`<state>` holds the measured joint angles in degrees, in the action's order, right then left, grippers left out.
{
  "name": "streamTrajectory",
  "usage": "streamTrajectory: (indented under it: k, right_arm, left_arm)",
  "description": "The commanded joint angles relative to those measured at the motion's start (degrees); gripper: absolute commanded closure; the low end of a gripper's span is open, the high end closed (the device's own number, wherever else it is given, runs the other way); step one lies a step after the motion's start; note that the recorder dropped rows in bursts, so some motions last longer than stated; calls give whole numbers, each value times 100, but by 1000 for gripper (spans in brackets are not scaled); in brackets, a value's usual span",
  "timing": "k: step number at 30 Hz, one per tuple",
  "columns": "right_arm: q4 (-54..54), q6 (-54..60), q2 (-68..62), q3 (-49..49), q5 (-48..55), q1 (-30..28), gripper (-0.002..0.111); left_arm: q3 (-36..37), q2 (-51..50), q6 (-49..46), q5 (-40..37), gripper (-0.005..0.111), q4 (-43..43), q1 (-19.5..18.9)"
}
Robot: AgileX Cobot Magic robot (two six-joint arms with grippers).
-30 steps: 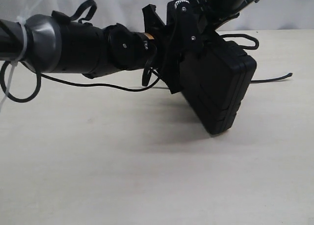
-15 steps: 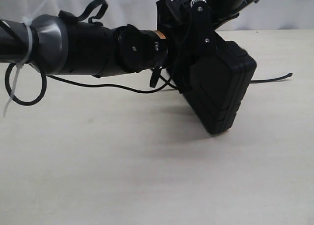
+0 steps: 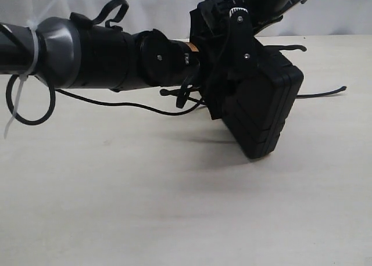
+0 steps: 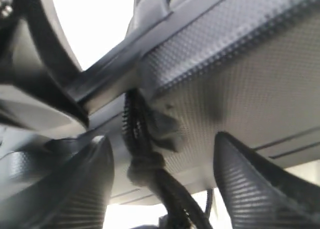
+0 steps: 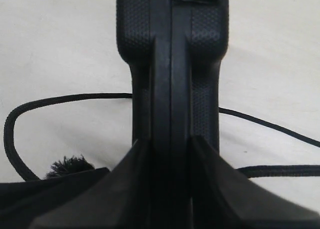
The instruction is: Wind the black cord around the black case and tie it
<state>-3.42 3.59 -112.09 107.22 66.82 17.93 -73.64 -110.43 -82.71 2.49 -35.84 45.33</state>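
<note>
The black case [image 3: 261, 109] hangs tilted above the table, one corner pointing down. My right gripper [image 5: 170, 154] is shut on the case's [image 5: 170, 64] narrow edge, one finger on each face. The left arm [image 3: 116, 57] reaches across from the left, and my left gripper [image 4: 160, 184] is pressed close to the case's textured face [image 4: 250, 89]. Its fingers [image 4: 90, 179] are spread wide apart. A knotted stretch of the black cord [image 4: 147, 166] runs between them without being pinched. More cord [image 3: 128, 103] trails over the table to the left, and one end [image 3: 331, 92] lies to the right.
The pale table [image 3: 174, 208] spreads in front of the case. The right arm [image 3: 267, 2] comes in from the top. A cord strand [image 5: 65, 96] and a frayed end [image 5: 70, 165] lie on the table below the right gripper. A white zip tie [image 3: 14, 103] hangs from the left arm.
The left arm has pushed right, closer against the case. The cord loop at the case's upper right has pulled straight. The case has stayed in place.
</note>
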Motion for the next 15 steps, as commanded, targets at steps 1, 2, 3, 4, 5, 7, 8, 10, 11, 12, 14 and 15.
streamTrajectory:
  k: [1,2,3,4,5,7,8,10,11,12,14,15]
  right_arm:
    - [-108,71,-110,-142,314,18,104]
    - [-108,71,-110,-142,314,18,104]
    - [-108,71,-110,-142,314,18,104]
    - [-108,71,-110,-142,314,18,104]
    - [-108,71,-110,-181,314,18,104]
    - [-82,71,-110,-345,258,18,104]
    - [-61,71,-110,-362,221,18,104]
    - [-61,71,-110,-362,187,18,104]
    - [-61,71,-110,-362,177,18,104]
    - [-61,71,-110,-362,177,18,104]
    - [-61,48,-110,-362,196,18,104]
    - [-61,21,-110,-362,196,18,104]
  left_arm:
    - [-32,28,43,-62,50,-112,-118]
    - [-32,28,43,-62,50,-128,-167]
    - [-32,28,201,-93,50,-128,-234]
    - [-32,28,196,-249,50,-128,-278]
    - [-32,28,196,-422,50,-128,-294]
    - [-32,28,196,-525,50,-128,-375]
    - [-23,28,327,-605,51,-128,-466]
    - [21,28,514,-736,58,-128,-613]
    - [21,16,514,-906,58,-128,-651]
    - [21,16,514,-1032,58,-128,-667]
    - [21,16,514,-1093,67,-128,-667]
    - [21,16,514,-1018,86,-128,-667]
